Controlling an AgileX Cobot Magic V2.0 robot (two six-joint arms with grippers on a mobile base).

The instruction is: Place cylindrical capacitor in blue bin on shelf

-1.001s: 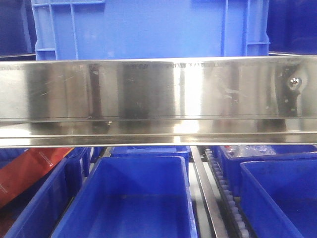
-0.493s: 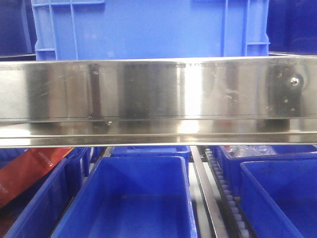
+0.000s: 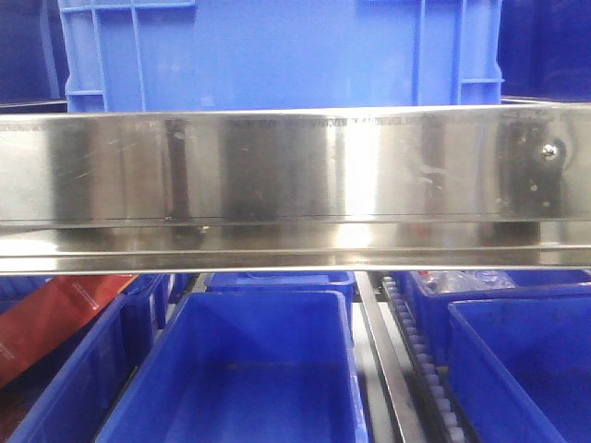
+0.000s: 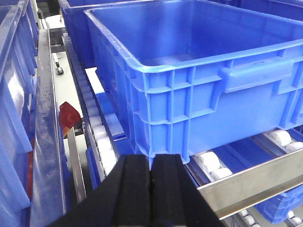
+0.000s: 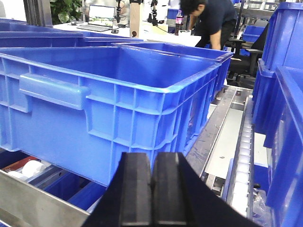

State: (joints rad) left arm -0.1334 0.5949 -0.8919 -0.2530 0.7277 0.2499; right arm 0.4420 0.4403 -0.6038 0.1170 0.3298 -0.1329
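Observation:
The cylindrical capacitor is not in view in any frame. The shelf's shiny front rail crosses the front view, with a large blue bin on the tier above and an open blue bin on the tier below. My left gripper is shut and empty, just in front of the large blue bin's near left corner. My right gripper is shut and empty, in front of the same bin's near right corner. Neither gripper shows in the front view.
White roller tracks and steel rails run beside the big bin. More blue bins stand on both sides. A red packet lies in the lower left bin. A person bends at desks behind the shelf.

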